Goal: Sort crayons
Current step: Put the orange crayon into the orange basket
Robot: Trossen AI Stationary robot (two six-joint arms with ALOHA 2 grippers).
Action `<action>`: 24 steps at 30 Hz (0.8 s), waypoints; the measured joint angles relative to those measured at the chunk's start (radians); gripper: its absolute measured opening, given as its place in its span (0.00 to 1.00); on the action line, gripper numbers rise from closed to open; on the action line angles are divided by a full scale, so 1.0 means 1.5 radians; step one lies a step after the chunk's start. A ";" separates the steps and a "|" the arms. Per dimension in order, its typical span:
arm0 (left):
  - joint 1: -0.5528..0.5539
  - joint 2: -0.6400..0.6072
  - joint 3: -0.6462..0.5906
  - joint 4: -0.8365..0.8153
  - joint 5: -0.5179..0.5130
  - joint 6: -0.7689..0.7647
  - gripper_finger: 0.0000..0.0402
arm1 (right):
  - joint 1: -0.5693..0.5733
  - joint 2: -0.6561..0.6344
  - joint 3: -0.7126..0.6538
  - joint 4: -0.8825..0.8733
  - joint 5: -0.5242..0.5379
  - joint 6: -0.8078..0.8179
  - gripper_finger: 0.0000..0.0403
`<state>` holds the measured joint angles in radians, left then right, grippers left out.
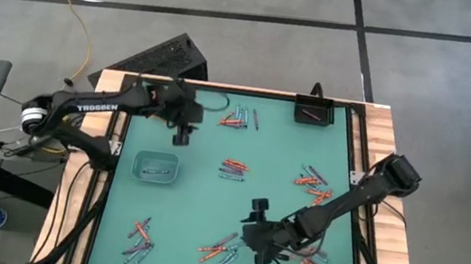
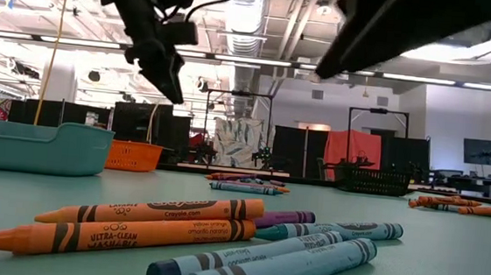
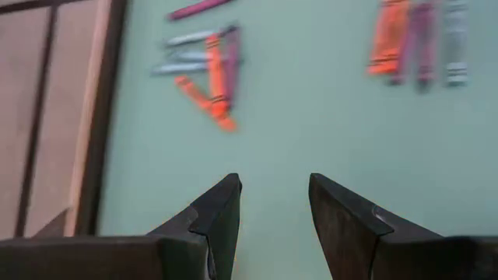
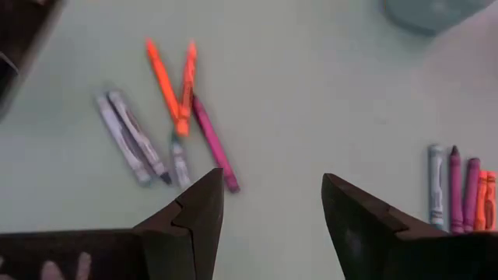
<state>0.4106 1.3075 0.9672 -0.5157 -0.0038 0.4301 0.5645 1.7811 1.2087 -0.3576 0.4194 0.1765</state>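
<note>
- Table (image 1: 281, 129): smooth matte green mat inside a pale wooden frame.
- Crayons (image 1: 233, 168): thin paper-wrapped sticks with pointed tips, orange-red, blue-grey and purple, lying flat in loose clusters over the mat. One cluster sits near the far edge, one at the middle, one toward the right edge, one at the near left corner, and some along the near edge.
- Low view: two orange crayons (image 2: 124, 225), a purple one and blue-grey ones lie side by side, touching, printed labels legible on the wrappers.
- Teal tray (image 1: 157, 168): shallow rounded-corner rectangle, plastic look, near the left edge; one blue-grey crayon lies inside it.
- Black tray (image 1: 315, 111): small dark rectangle at the far right corner; one thin stick shows inside, colour hard to tell.
- Orange basket (image 2: 133, 155): perforated walls, seen past the teal tray in the low view; contents hidden.
- Left gripper (image 1: 183, 134): above the mat near the far left, dark wedge-shaped fingers (image 3: 222, 214) spread apart, nothing between them.
- Right gripper (image 1: 261, 256): low over the near edge beside a crayon cluster, fingers (image 4: 194, 214) wide apart, empty; orange, purple and grey crayons lie just ahead.
</note>
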 joint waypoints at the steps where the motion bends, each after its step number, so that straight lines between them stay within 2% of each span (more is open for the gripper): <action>1: -0.020 0.000 0.000 0.001 -0.001 -0.006 0.36 | -0.007 0.012 0.000 0.007 -0.012 -0.008 0.52; 5: -0.093 0.000 -0.001 0.004 -0.003 -0.031 0.36 | -0.026 0.057 0.000 0.037 -0.067 -0.025 0.52; 9: -0.158 0.001 -0.001 0.007 -0.004 -0.055 0.36 | -0.037 0.084 0.002 0.054 -0.077 -0.041 0.52; 18: -0.295 0.002 -0.001 0.012 -0.006 -0.120 0.36 | -0.031 0.078 0.005 0.166 -0.143 -0.084 0.42; 24: -0.387 0.036 -0.005 0.062 -0.008 -0.157 0.36 | -0.027 0.082 0.004 0.204 -0.172 -0.083 0.39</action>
<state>-0.1706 1.3617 0.9600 -0.4234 -0.0163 0.1943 0.5247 1.9045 1.2152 -0.0513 0.1616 0.0513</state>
